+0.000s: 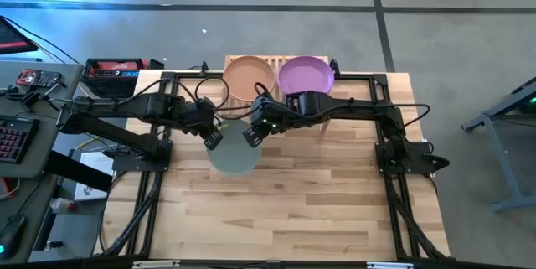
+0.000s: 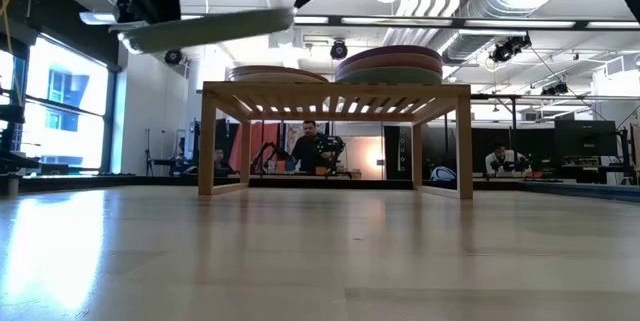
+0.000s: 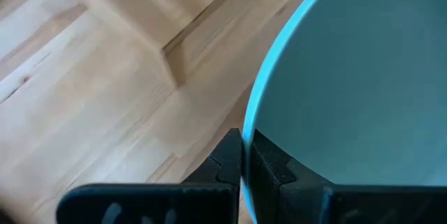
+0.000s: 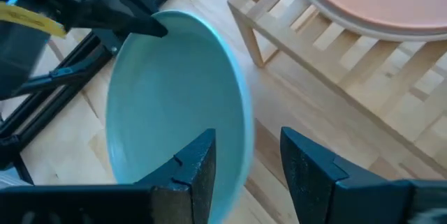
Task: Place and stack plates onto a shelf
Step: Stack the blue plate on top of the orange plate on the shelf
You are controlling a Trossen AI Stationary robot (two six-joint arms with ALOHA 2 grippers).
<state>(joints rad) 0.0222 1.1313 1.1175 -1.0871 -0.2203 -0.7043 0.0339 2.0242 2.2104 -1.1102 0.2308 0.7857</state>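
A mint plate (image 1: 234, 158) (image 2: 210, 29) hangs in the air over the table's middle, in front of the shelf (image 1: 272, 61). My left gripper (image 1: 213, 141) is shut on the plate's left edge. My right gripper (image 1: 250, 135) (image 4: 248, 165) is open at the plate's far right edge. Its fingers stand on either side of the rim, one over the plate's hollow and one outside; I cannot tell whether they touch it. On the shelf rest a peach-topped stack (image 1: 249, 76) at left and a purple-topped stack (image 1: 306, 75) at right. My left gripper pinches the mint plate's rim (image 3: 253, 112) between its two fingers, one on the hollow side and one on the underside. The fingers slant down from the table's left. The plate is lifted clear of the table and hangs nearly level, slightly tilted.
The shelf (image 2: 335, 91) stands at the table's far edge, its top about level with the raised plate. Black arm frames (image 1: 394, 147) run along both sides of the table. A keyboard and boxes (image 1: 109, 69) lie off the left edge. Bare planks (image 1: 276, 210) stretch toward the near edge.
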